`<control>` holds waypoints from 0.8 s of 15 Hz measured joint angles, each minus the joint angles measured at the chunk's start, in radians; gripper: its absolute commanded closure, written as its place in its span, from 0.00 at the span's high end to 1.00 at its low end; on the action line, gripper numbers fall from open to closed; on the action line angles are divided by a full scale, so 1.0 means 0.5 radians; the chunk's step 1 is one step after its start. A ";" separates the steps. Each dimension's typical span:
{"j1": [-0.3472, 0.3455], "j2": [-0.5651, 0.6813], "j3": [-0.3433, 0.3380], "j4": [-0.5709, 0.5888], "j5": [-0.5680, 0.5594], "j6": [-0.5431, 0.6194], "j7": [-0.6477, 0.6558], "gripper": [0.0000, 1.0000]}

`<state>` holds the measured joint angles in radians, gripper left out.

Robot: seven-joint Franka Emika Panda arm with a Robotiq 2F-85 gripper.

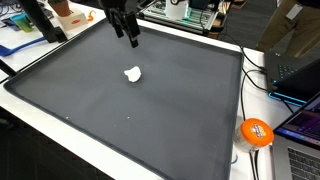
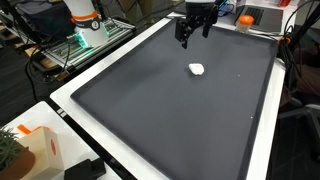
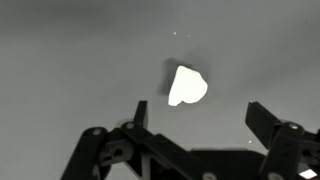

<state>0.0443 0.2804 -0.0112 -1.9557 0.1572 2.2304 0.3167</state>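
The fingers [image 3: 140,112] stand wide apart and hold nothing. The gripper [image 1: 130,38] hangs over the far part of the dark mat [image 1: 160,120]. A small white lump [image 1: 132,73] lies on the mat just nearer than the gripper (the wrist view shows it between the fingertips, untouched). A clear jar with an orange lid [image 1: 256,132] sits off the mat's right edge.

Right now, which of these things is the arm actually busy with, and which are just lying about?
In hand:
- gripper, open, above the mat
- small white lump, lying untouched on the dark mat

Lying about:
- clear jar with an orange lid beside the mat
- laptop
- orange-and-white box
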 measured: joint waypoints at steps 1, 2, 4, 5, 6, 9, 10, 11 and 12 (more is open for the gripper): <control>0.009 0.014 0.002 0.043 -0.010 0.002 0.032 1.00; 0.022 0.029 0.002 0.093 -0.033 0.002 0.067 1.00; 0.052 0.055 -0.001 0.194 -0.139 -0.005 0.162 1.00; 0.073 0.066 -0.008 0.245 -0.230 -0.025 0.231 1.00; 0.099 0.075 -0.019 0.299 -0.329 -0.064 0.304 1.00; 0.184 0.125 -0.043 0.473 -0.598 -0.256 0.494 1.00; 0.212 0.154 -0.044 0.536 -0.671 -0.321 0.547 1.00; 0.239 0.189 -0.045 0.597 -0.733 -0.387 0.587 1.00; 0.267 0.232 -0.044 0.663 -0.785 -0.458 0.615 1.00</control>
<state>0.1778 0.3963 -0.0334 -1.6241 -0.2351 2.0017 0.6241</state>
